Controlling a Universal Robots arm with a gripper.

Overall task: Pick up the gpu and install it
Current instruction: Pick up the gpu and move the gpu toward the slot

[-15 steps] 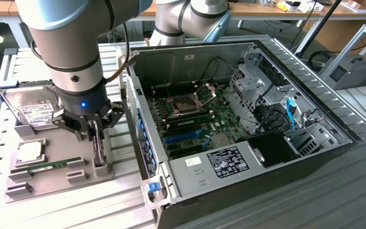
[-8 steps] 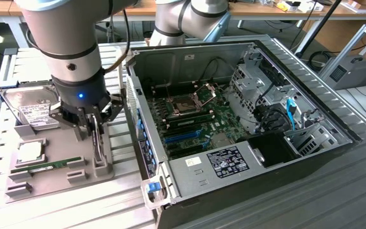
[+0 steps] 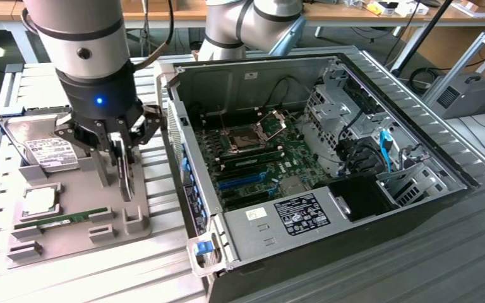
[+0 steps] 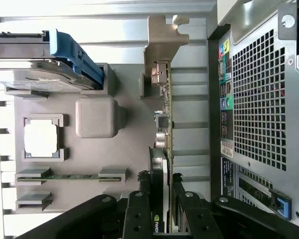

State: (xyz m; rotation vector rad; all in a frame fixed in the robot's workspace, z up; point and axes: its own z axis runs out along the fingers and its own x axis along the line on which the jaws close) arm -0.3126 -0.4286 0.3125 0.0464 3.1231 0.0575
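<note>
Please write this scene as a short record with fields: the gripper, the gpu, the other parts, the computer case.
gripper: above the grey tray, jaws closed on the gpu
gpu: held upright above the tray, metal bracket beyond the jaws
other parts in tray: hard drive, processor, RAM stick
computer case: open, beside the tray
installation: not yet done
</note>
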